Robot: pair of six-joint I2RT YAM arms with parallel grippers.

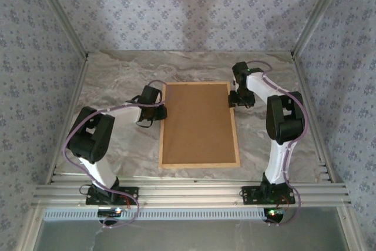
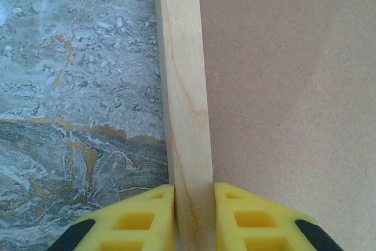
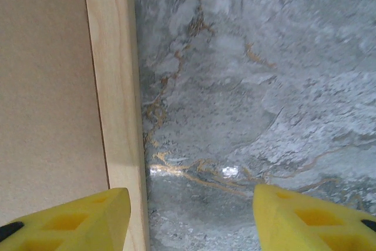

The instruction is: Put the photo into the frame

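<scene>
Left pincer (image 2: 194,221) tight on frame (image 2: 182,86) rail, right pincer (image 3: 191,213) agape; frame lengthwise near-to-far.

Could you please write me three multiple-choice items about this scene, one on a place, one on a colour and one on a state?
1. Where is the frame?
A. lying on the marble table
B. propped against the wall
C. raised high in the air

2. What colour is the board inside the frame?
A. white
B. brown
C. blue

3. How is the left gripper?
A. wide open above bare table
B. shut on nothing
C. shut on the frame's rail

Answers: 1 A, the top view shows it lying between the arms. 2 B, plain brown fills the frame. 3 C, its yellow fingers press both sides of the wooden rail.
</scene>
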